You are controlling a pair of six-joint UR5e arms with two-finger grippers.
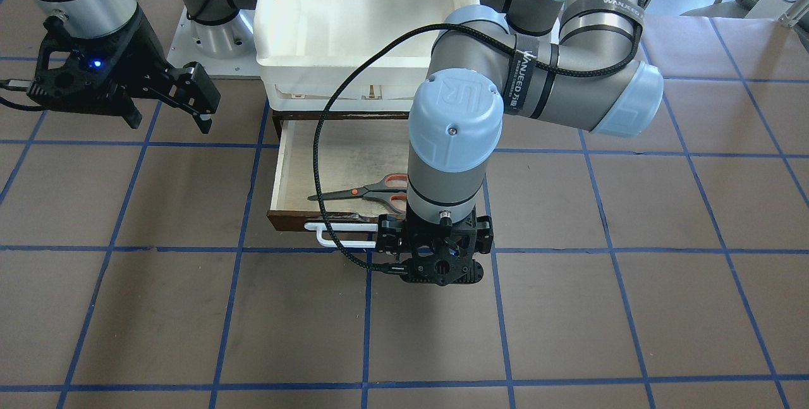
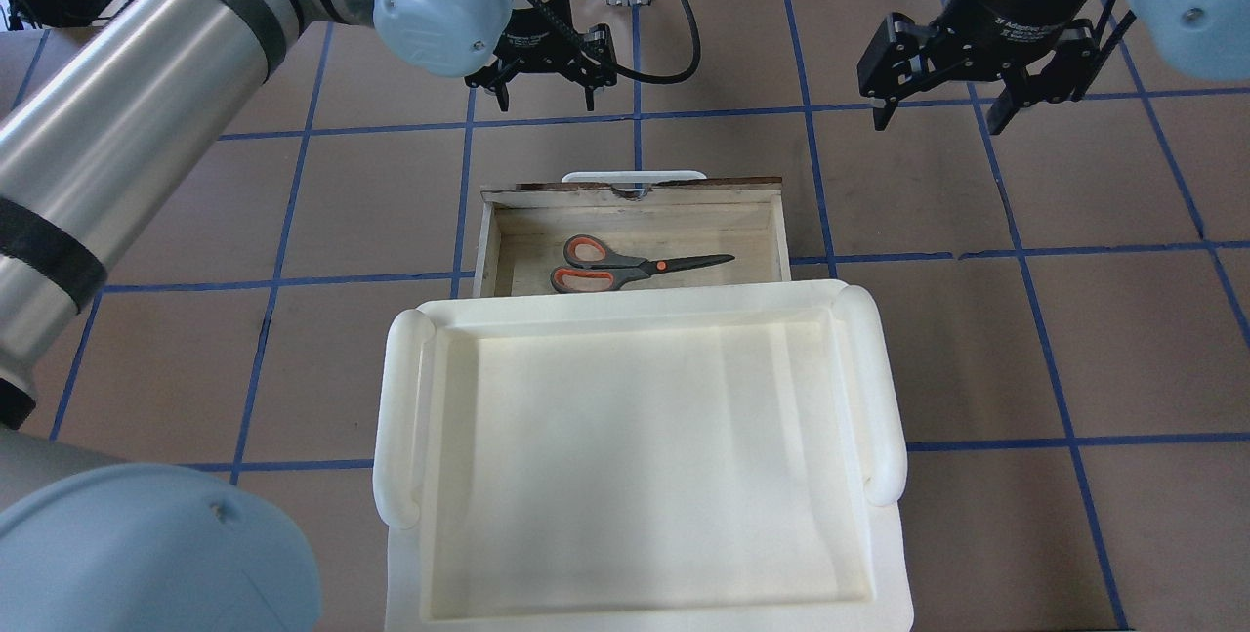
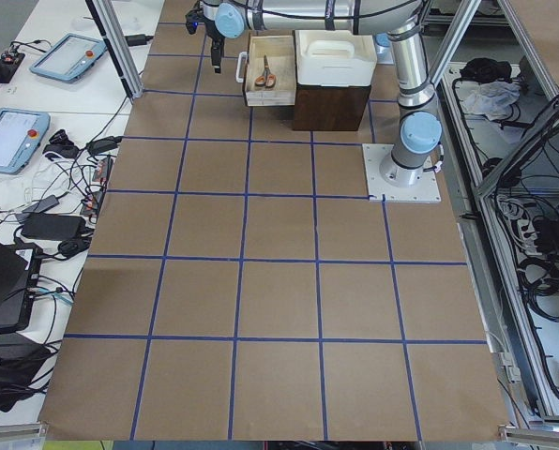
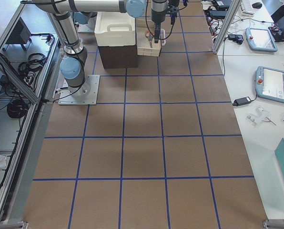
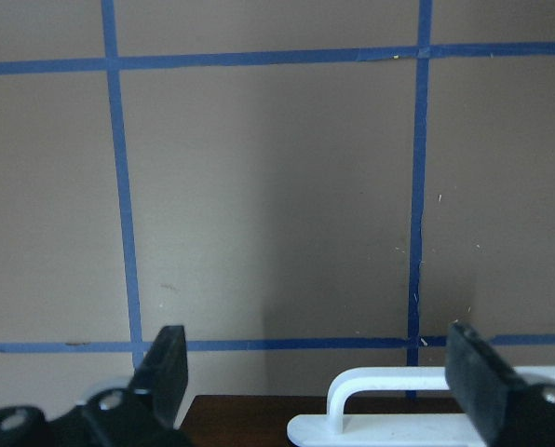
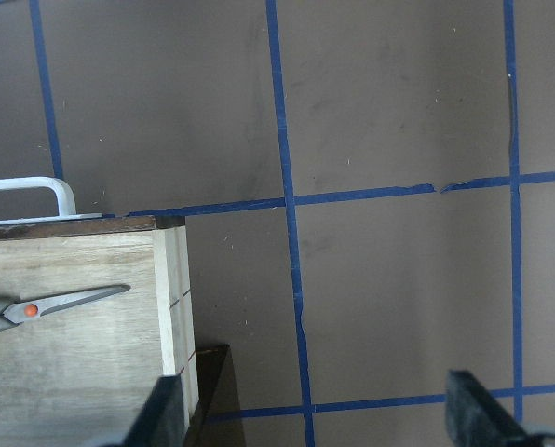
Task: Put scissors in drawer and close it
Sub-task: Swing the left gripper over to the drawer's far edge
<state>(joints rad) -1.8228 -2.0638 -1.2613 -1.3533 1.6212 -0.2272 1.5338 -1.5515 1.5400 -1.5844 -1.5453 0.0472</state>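
Inside the open drawer point(image 2: 778, 241), the scissors point(image 2: 635, 266) lie flat. The left end effector point(image 2: 547, 100) hangs, fingers apart, just beyond the white handle point(image 2: 586, 177); the right end effector point(image 2: 937, 119) hovers aside, likewise spread.

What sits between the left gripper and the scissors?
Overhead view: only the drawer front and its white handle separate left gripper from scissors.

My claw point(image 5: 321, 372) gapes wide above the brown bench point(image 5: 268, 186) with its blue tape lines point(image 5: 119, 186). The white bar handle point(image 5: 417, 377) and dark front of the drawer point(image 5: 236, 421) show between my fingers.
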